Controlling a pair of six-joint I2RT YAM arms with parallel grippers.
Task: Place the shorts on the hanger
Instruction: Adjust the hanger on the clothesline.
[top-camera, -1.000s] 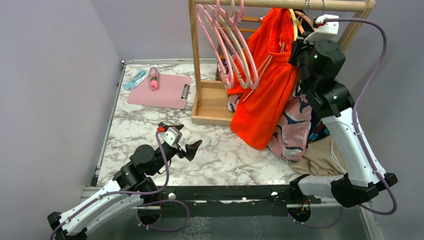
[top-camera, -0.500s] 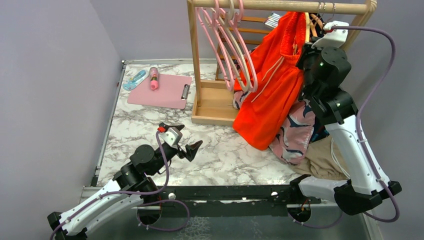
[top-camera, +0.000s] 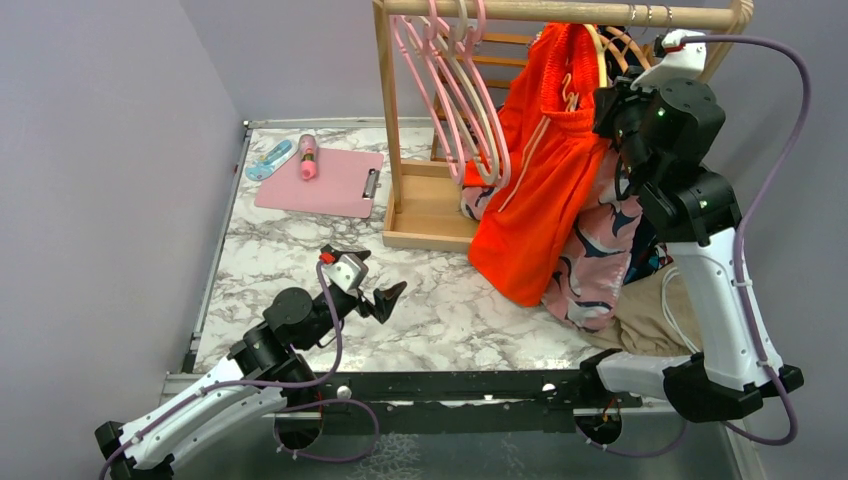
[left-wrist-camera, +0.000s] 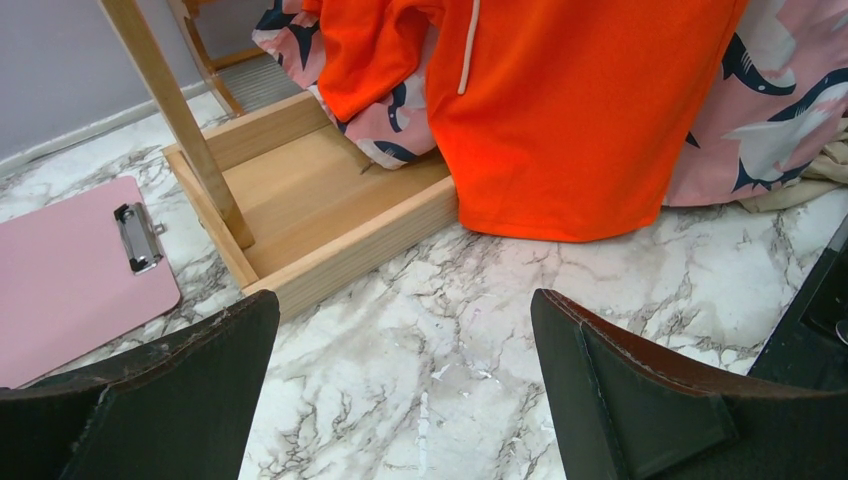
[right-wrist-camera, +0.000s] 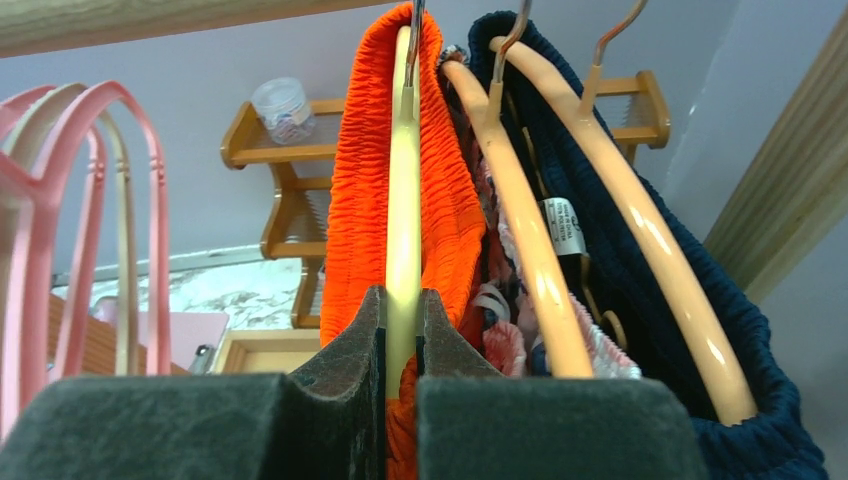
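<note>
You have bare counter (left-wrist-camera: 480, 340) ahead of the spread left fingers (left-wrist-camera: 150, 400), up to the rack base (left-wrist-camera: 350, 255) and hanging shorts (left-wrist-camera: 580, 120). Up at the rail (right-wrist-camera: 150, 20) it's tight: pink hangers (right-wrist-camera: 90, 200) left of the shorts, orange hangers (right-wrist-camera: 520, 230) just right, right fingers (right-wrist-camera: 340, 400) pinching the hanger (right-wrist-camera: 403, 180) between.

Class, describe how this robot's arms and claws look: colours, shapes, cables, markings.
The left arm and right arm have white links, bulky black joints and a lilac cable looping alongside each. The left claw and right claw each have two dark, wedge-shaped fingers. A green light glows on the right arm.
</note>
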